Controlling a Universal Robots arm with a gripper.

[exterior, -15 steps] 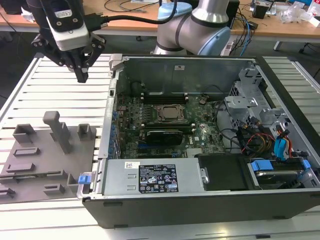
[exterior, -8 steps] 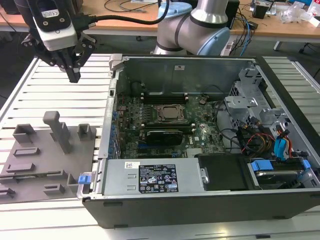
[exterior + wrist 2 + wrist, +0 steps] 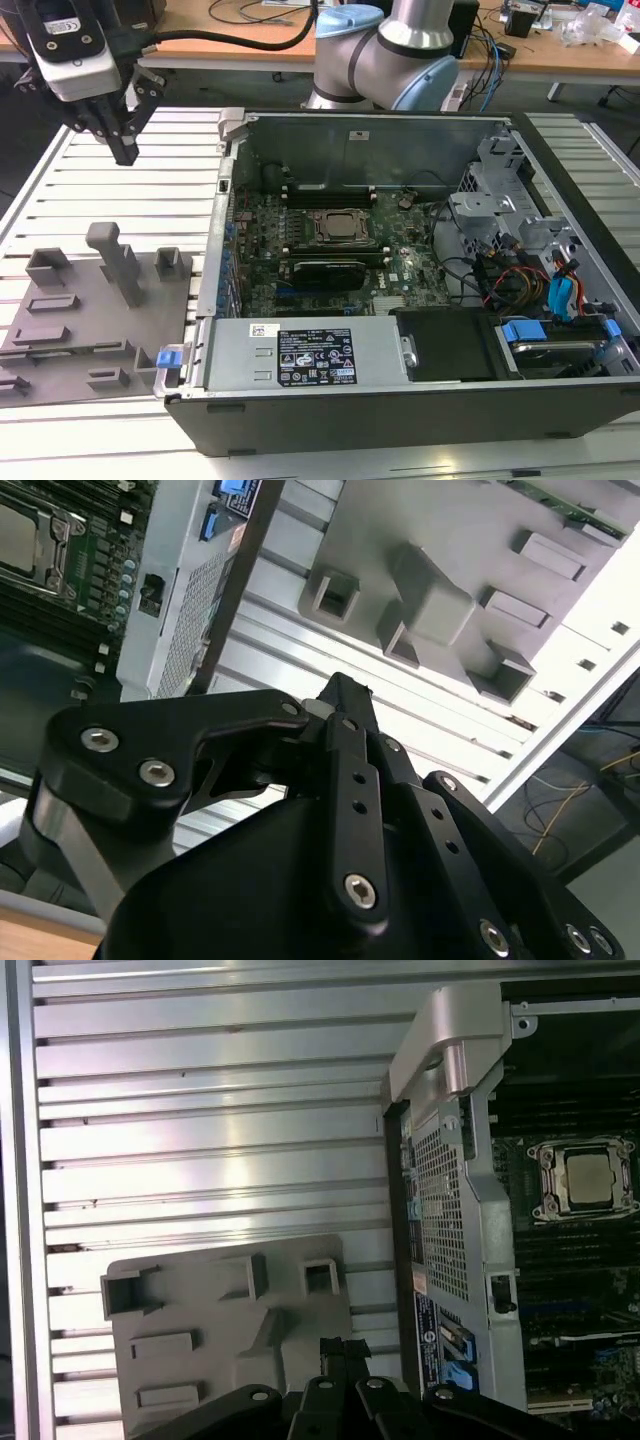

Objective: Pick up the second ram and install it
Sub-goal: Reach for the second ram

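Bright, even light from above washes the slatted tabletop [image 3: 90, 190]. Below the hand [image 3: 335, 1345] the slats glare near-white in both wrist views. The hand itself is a black mass with a soft sheen. Beside it, the open case [image 3: 400, 230] holds deep shade.

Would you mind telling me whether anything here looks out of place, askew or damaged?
Nothing stands out. The open computer case sits square on the slatted table, and the grey fixture lies flat beside it. The gripper hangs shut and empty above the table.
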